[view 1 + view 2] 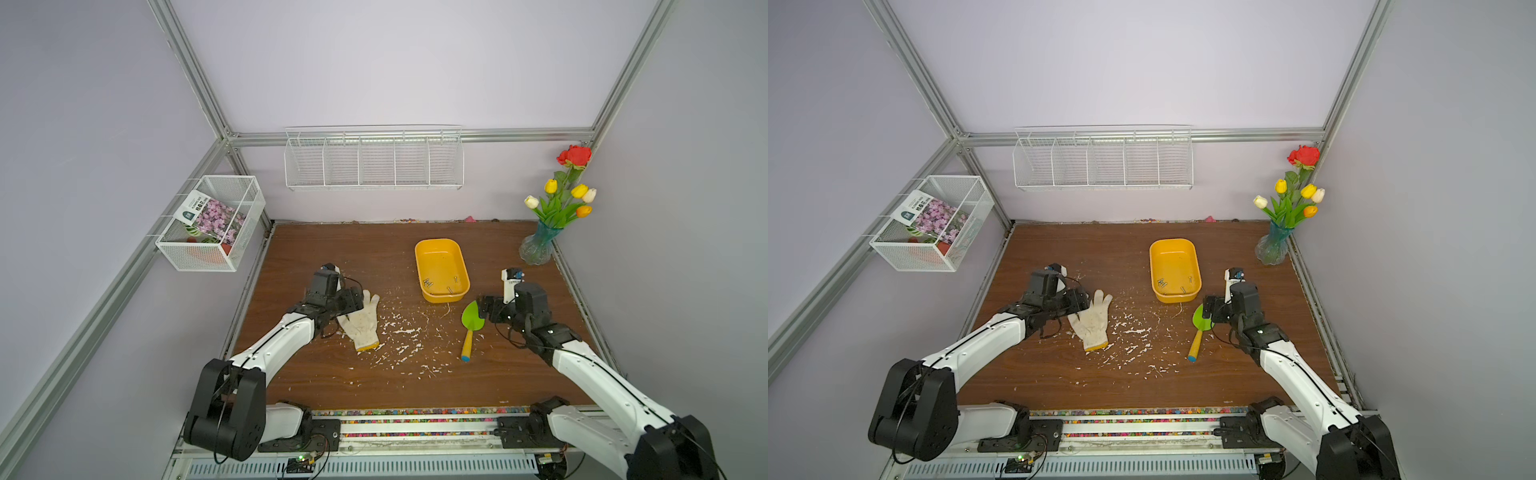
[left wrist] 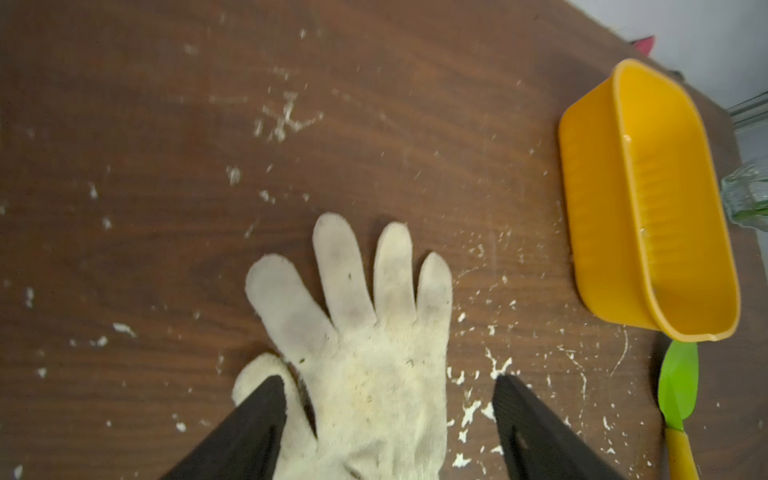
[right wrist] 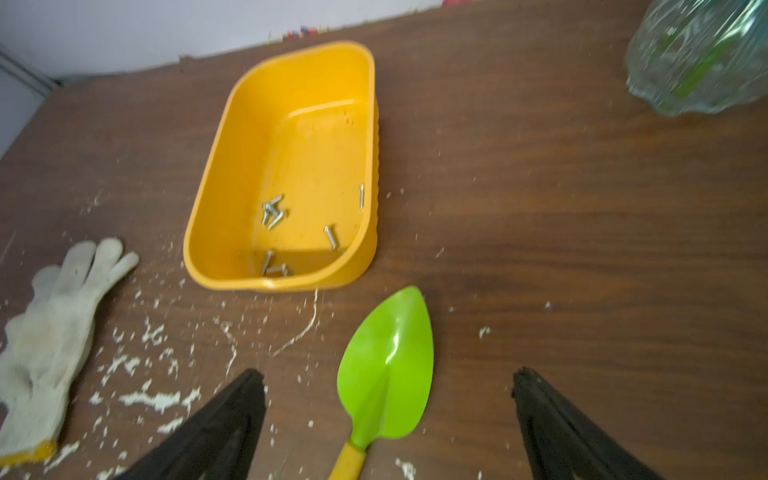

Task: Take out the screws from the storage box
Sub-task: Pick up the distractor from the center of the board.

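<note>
- Black fingers of the left claw (image 2: pixel 389 384) fill the near edge of the left wrist view. They stand apart with nothing clamped and flank the palm of a white knit glove (image 2: pixel 374 332) lying flat on the surface (image 2: pixel 166 166); whether they touch it I cannot tell.
- Spread wide and empty too, the right claw (image 3: pixel 388 374) is poised over the blade of a green trowel (image 3: pixel 390 332) with a yellow handle.
- Just beyond the trowel tip the storage box (image 3: pixel 232 174) sits upright on the surface, nearer the right arm than the left in both top views.
- All the screws (image 3: pixel 274 212) in sight lie on the box floor, gathered toward the end closest to the right claw: a small cluster, a pair by the near wall, two singles.
- Scattered white flakes (image 1: pixel 403 331) litter the surface between glove and trowel; no screw shows among them, though one so small could hide.
- By my reading the task is at its start: nothing is out, every visible screw remains to be removed, and neither claw is at the box.
</note>
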Robot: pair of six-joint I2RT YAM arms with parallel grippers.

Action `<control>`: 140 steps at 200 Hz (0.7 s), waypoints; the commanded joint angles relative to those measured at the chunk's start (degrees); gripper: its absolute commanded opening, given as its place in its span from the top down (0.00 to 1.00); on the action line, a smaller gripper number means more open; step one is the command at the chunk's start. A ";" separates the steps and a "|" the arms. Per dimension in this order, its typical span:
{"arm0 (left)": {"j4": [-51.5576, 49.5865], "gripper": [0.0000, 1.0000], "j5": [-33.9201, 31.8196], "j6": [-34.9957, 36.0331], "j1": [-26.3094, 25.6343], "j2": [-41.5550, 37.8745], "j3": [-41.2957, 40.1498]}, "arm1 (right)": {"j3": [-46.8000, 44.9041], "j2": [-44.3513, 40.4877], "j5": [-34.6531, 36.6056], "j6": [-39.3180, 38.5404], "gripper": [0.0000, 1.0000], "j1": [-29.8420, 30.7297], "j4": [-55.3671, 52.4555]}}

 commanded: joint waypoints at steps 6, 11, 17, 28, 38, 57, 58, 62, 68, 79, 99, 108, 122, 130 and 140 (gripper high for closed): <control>-3.34 0.19 1.84 -3.21 -0.62 0.93 -0.25 | 1.23 -3.06 -1.30 3.62 0.04 3.12 -14.39; -3.40 0.20 2.12 -3.29 -0.59 1.38 -0.25 | 0.99 -3.50 -1.65 3.94 0.05 3.11 -15.29; -3.55 0.20 2.76 -3.30 -0.57 2.33 -0.26 | 0.77 -3.97 -2.19 4.16 0.05 3.20 -16.28; -4.59 0.23 4.15 -3.32 -0.60 4.15 0.30 | 0.88 -4.20 -2.57 4.38 0.05 3.20 -18.53; -5.00 0.25 4.72 -3.31 -0.66 5.55 0.62 | 0.98 -4.26 -2.68 4.66 0.05 3.20 -20.25; -4.32 0.28 3.93 -3.04 -0.68 6.88 0.63 | 0.60 -4.36 -2.79 5.22 0.08 3.18 -21.68; -4.27 0.28 3.86 -2.95 -0.67 6.98 0.67 | 0.57 -4.35 -2.79 5.21 0.08 3.19 -21.68; -4.15 0.28 3.50 -2.80 -0.72 7.31 0.89 | 0.46 -4.21 -2.92 5.45 0.09 3.28 -21.83; -4.49 0.30 3.13 -2.46 -0.70 8.01 1.47 | 0.44 -3.89 -3.25 5.81 0.09 3.44 -21.97; -5.14 0.33 2.92 -1.99 -0.67 9.57 2.81 | 0.29 -2.77 -4.13 6.53 0.10 3.64 -22.09; -5.52 0.39 2.79 -1.55 -0.67 11.97 4.27 | 0.61 -0.52 -4.81 7.32 0.11 4.37 -22.96; -5.53 0.44 2.35 -1.10 -0.70 12.91 4.85 | 0.50 0.00 -5.12 7.86 0.12 4.61 -23.06; -5.74 0.54 1.94 -0.47 -0.66 14.46 5.69 | 0.07 0.52 -5.18 8.82 0.12 5.26 -22.58; -6.05 0.61 1.77 0.24 -0.66 15.53 6.30 | -0.18 0.53 -5.16 9.18 0.12 5.56 -22.36; -6.29 0.72 1.80 0.87 -0.66 16.50 6.93 | -0.49 0.66 -4.87 9.60 0.13 6.17 -22.12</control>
